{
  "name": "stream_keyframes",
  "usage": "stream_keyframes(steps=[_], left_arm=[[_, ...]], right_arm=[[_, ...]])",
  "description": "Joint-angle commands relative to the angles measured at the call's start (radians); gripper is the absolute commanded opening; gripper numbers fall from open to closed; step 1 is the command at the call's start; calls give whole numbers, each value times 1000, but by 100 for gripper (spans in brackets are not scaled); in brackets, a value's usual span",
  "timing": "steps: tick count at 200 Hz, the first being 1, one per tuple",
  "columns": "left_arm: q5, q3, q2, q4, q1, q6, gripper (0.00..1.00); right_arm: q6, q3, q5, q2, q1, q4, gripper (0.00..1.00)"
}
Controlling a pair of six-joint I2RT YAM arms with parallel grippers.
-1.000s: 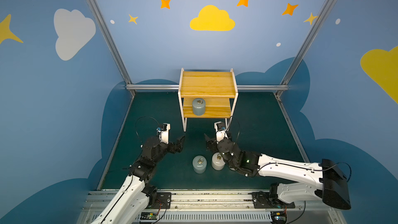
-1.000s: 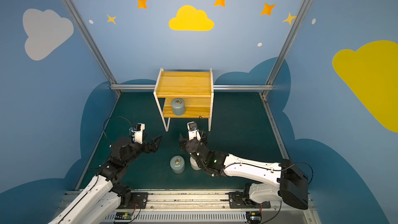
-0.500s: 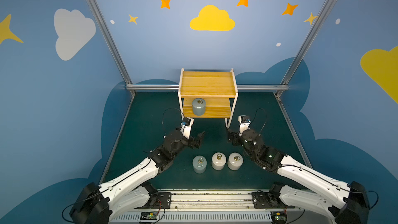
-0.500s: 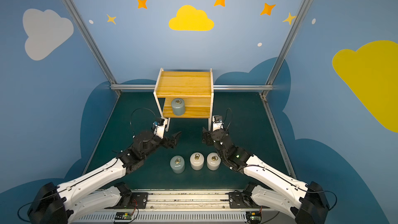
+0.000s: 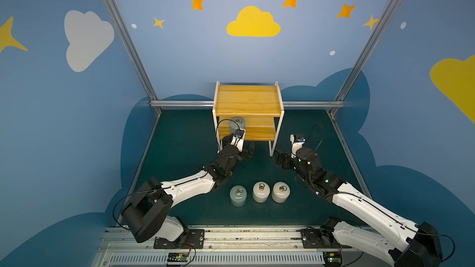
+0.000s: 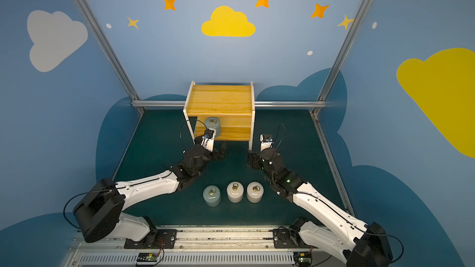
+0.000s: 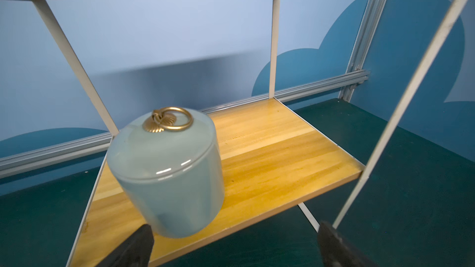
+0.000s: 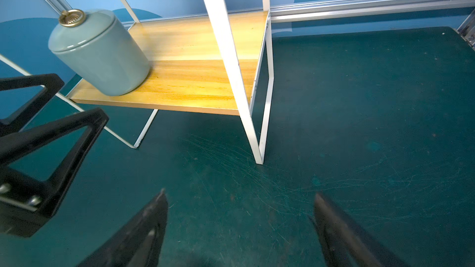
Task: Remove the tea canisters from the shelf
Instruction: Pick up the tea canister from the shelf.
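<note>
The shelf (image 5: 248,100) stands at the back of the green mat, its top board bare. One grey-blue tea canister (image 5: 237,123) (image 7: 167,175) (image 8: 100,52) rests on the left of the lower board. My left gripper (image 5: 243,150) (image 7: 235,229) is open just in front of that board's edge, one finger close to the canister's base. The right gripper (image 5: 279,159) (image 8: 239,196) hangs open over bare mat near the shelf's front right leg. A grey-blue canister (image 5: 238,196) and two white canisters (image 5: 261,192) (image 5: 280,192) stand in a row on the mat.
The shelf's thin white frame legs (image 8: 258,134) stand between the two grippers. The left gripper's black fingers (image 8: 51,129) show in the right wrist view. Blue walls with aluminium rails (image 5: 185,103) close the mat (image 5: 185,134) on three sides.
The left gripper has advanced from the mat's left side up to the shelf's lower board. The right gripper has drawn away from the row of canisters toward the shelf's right leg.
</note>
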Motion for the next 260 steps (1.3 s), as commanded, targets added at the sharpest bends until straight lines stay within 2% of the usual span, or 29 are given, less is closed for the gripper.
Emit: stream_keyframes(steps=[1,39,88,154,260], left_arm=[[-87,37,36,103,-2,61,100],[-128,88,92,133,6,103,100],[-143,111,122,145,52,77,100],[-88,131,167,149,108,45,100],[-33,150,252,252,144,49,100]], right_arm=[[8,-8,-53,-14,-26,-15,91],[11,-8,-96,-7,-68,-10,91],[15,-10,-136,-1,-106,-6,91],[29,-19,-165,13,-133,2,91],[45,-29,-185,30,-153,7,91]])
